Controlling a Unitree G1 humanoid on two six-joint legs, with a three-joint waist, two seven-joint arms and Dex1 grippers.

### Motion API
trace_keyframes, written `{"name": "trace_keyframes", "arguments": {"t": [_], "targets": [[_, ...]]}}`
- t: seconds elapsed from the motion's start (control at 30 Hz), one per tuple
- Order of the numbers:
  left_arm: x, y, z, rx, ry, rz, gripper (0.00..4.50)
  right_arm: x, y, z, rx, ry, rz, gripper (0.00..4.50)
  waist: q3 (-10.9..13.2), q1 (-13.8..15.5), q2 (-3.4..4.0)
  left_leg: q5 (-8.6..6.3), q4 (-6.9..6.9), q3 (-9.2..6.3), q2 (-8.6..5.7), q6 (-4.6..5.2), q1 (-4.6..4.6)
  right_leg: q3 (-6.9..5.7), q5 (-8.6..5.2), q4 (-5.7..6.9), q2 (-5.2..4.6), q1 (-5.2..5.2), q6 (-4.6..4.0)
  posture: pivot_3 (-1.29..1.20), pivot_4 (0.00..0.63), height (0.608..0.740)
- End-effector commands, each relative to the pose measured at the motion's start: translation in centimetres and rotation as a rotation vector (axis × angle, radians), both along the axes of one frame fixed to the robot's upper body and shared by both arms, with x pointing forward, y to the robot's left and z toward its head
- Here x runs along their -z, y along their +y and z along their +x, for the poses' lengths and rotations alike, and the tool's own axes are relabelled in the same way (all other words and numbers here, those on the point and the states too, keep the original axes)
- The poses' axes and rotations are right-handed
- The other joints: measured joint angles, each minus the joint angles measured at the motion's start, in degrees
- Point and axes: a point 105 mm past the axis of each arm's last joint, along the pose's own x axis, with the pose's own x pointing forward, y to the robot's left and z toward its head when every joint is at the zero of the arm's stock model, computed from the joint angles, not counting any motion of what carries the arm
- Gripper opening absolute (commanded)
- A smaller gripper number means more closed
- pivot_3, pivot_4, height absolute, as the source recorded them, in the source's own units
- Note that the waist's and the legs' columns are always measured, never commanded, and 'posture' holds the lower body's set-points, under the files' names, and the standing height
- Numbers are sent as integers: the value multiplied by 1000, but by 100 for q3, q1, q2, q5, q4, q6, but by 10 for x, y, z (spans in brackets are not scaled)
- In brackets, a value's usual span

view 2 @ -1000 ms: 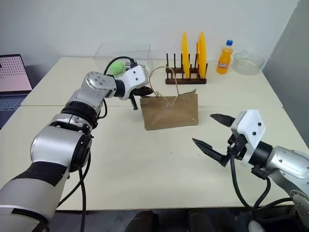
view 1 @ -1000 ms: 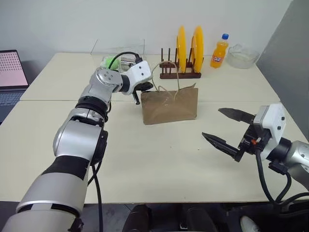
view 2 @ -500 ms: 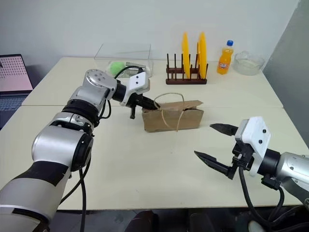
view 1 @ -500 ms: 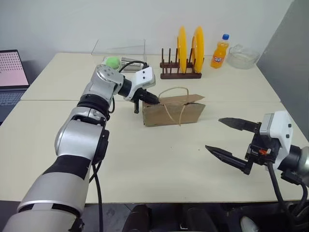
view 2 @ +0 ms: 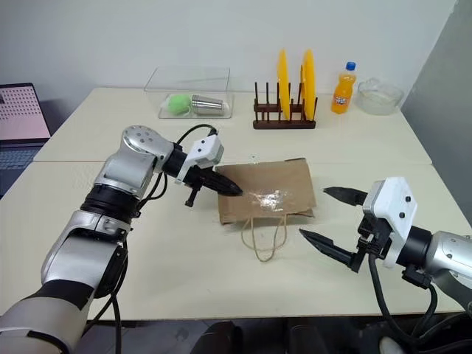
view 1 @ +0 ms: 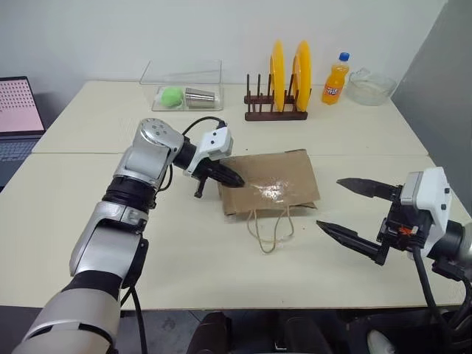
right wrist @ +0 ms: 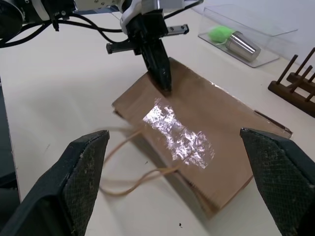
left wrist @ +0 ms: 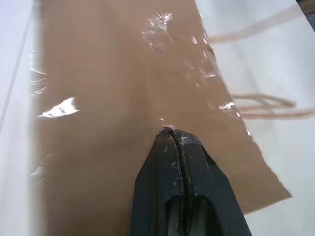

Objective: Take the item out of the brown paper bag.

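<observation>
The brown paper bag [view 1: 269,184] lies flat on the table, its two cord handles [view 1: 271,227] trailing toward me and a shiny patch on its upper face. The item is hidden. My left gripper [view 1: 237,180] is shut, its tips resting on the bag's left part; the left wrist view shows the closed fingertips [left wrist: 172,135] against the brown paper, and I cannot tell whether any paper is pinched. My right gripper [view 1: 329,202] hovers wide open just right of the bag, pointing at it, with nothing between its fingers [right wrist: 83,167].
At the back stand a wooden rack with two yellow plates [view 1: 277,81], an orange soda bottle [view 1: 335,77], a glass bowl [view 1: 371,85] and a clear box [view 1: 181,87] holding a green ball and a metal cup. A laptop [view 1: 18,110] sits far left.
The bag has tipped from upright to lying flat, handles falling toward me. My left gripper drew back toward me and turned along with it. The right gripper stayed nearly still.
</observation>
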Motion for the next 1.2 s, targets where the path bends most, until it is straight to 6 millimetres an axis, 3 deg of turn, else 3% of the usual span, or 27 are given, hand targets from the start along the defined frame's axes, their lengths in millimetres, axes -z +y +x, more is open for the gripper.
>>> {"name": "trace_keyframes", "arguments": {"t": [0.03,0.53,0.63,0.8,1.2], "targets": [[-29,5,3,-70,-70,-85,4,-7,0,-1,-11,-48,-1,4500,0,0,0,0,0,-1,0,0,0,0,-1,0,0,0,2,0,150,740],[-67,28,-13,-113,-282,-188,4,-9,-2,0,0,-64,12,4500,0,20,1,0,0,-3,0,0,5,-1,-10,-4,-2,8,17,0,150,740],[-59,31,-19,-73,-338,-144,563,-9,-2,-1,6,-64,11,4500,-1,19,2,0,-1,-3,1,0,7,0,-10,-4,-2,9,16,0,150,740],[-40,32,-25,41,-456,-32,1993,-7,-1,-4,7,-54,6,4500,-1,33,2,0,-1,-3,1,0,11,-1,-9,-6,-4,15,15,0,150,740],[16,26,-64,504,-451,229,1993,10,9,-23,-31,37,-32,4500,-2,27,3,0,-4,-3,2,0,17,-2,-10,-8,-3,20,15,0,150,740]]}}
